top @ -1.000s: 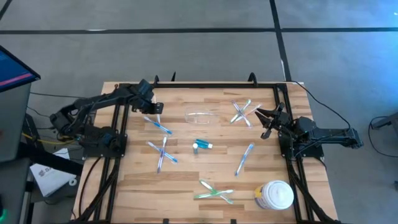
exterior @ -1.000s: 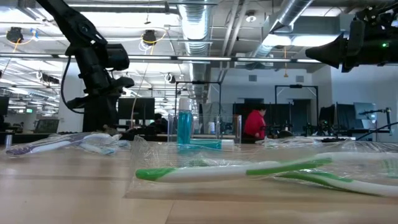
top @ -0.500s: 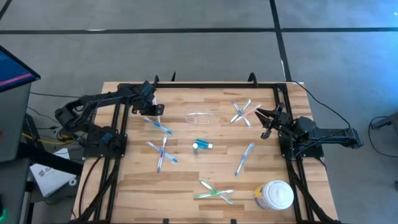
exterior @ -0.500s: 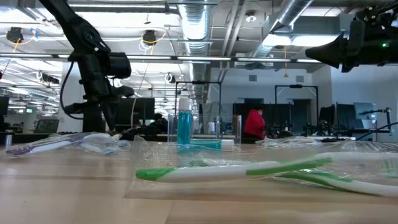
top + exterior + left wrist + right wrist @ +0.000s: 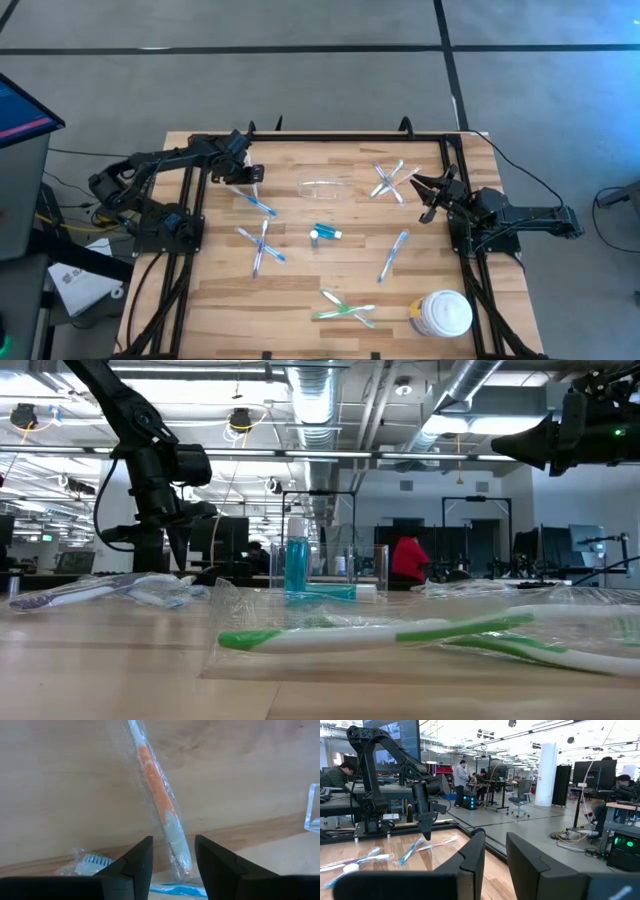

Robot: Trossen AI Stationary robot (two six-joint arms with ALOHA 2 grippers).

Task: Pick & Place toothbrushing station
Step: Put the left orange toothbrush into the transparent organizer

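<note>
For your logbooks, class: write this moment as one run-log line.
left gripper: open, above wrapped orange toothbrush | right gripper: raised, waiting at table's right edge | clear holder: empty

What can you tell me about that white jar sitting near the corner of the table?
The white jar is a round container with a white lid, seen from above, so its sides barely show. Yellow and dark markings, probably a label, edge one side. It stands upright on the wooden table near the right arm's corner, apart from the toothbrushes. Nothing touches it.
</note>
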